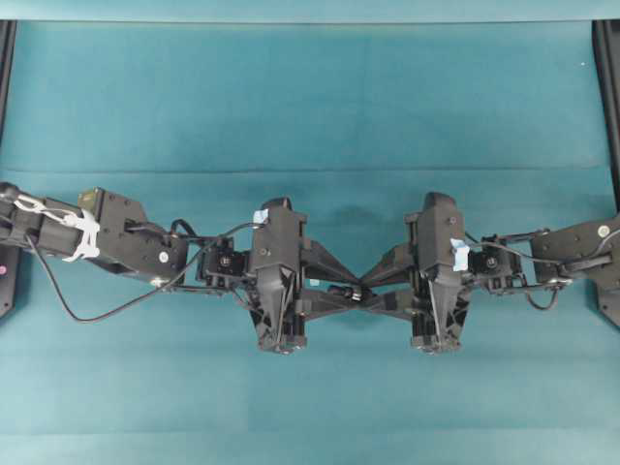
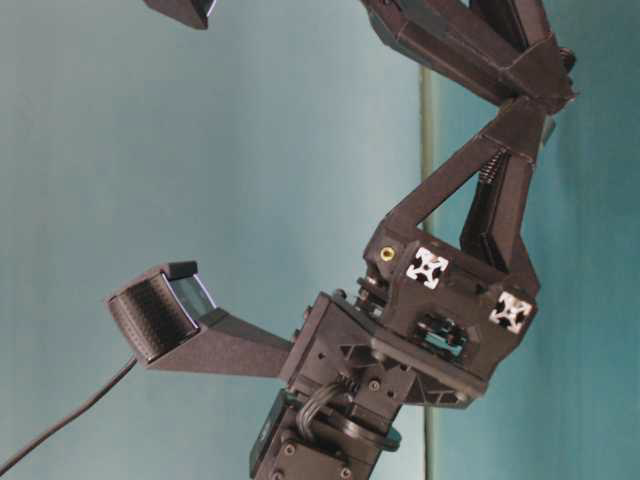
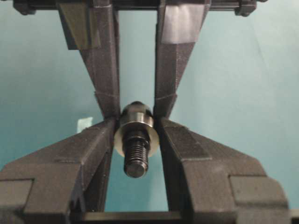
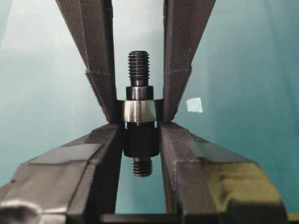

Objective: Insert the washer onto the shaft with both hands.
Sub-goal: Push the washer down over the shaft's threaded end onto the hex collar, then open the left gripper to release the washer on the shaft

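The grey washer (image 3: 148,137) sits around the dark shaft (image 3: 137,156), whose threaded end pokes through it toward the left wrist camera. My left gripper (image 3: 136,128) is shut on the washer's sides. In the right wrist view the shiny washer (image 4: 139,112) rests against the shaft's thicker dark middle (image 4: 140,140). My right gripper (image 4: 140,133) is shut on that middle, and one threaded end sticks out past the washer. From overhead, the left gripper (image 1: 351,289) and right gripper (image 1: 365,289) meet tip to tip above the centre of the cloth. The small parts are barely visible there.
A teal cloth (image 1: 310,97) covers the table, with black rails (image 1: 607,97) at the side edges. Pale-blue tape scraps lie on it (image 3: 85,122) (image 4: 194,104). A black cable (image 1: 87,310) loops below the left arm. The table-level view shows one gripper with both its fingers, meeting the other's at the tips.
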Motion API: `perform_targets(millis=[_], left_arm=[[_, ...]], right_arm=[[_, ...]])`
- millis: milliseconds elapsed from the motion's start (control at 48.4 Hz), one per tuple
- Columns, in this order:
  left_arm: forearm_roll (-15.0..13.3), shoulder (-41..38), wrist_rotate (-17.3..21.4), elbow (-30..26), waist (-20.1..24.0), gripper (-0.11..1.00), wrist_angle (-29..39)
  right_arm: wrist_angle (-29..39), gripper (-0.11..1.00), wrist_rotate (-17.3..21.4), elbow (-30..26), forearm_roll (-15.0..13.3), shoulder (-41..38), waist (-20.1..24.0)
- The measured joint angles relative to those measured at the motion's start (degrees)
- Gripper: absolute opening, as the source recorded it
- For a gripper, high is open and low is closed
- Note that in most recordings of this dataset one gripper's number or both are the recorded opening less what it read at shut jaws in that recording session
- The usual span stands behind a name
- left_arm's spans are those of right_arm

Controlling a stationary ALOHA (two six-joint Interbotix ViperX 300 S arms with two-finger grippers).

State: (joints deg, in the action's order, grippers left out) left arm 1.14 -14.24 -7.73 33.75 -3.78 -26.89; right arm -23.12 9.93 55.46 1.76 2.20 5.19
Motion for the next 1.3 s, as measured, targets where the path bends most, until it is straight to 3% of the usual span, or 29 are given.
perform_targets(millis=[640,681,826,867,1301], left_arm=[[0.0,-0.1,-0.5,-1.0,0.2,0.37,4.0],[-0.1,-0.1,-0.5,-1.0,0.2,0.42,4.0],[0.0,-0.1,-0.6,-1.1,0.3,0.79,4.2],[-0.1,-0.1,-0.5,-1.1,0.4,0.85,4.3],[0.0,0.4,-0.5,-1.1,0.3,0.81,6.2]], right_arm=[[0.1,0.0,-0.2,0.0,0.0,-0.3,0.0],[0.1,0.0,-0.2,0.0,0.0,-0.3,0.0],[0.1,0.0,0.0,0.0,0.0,-0.3,0.1],[0.1,0.0,0.0,0.0,0.0,-0.3,0.2],[0.1,0.0,0.0,0.2,0.0,-0.2,0.2]])
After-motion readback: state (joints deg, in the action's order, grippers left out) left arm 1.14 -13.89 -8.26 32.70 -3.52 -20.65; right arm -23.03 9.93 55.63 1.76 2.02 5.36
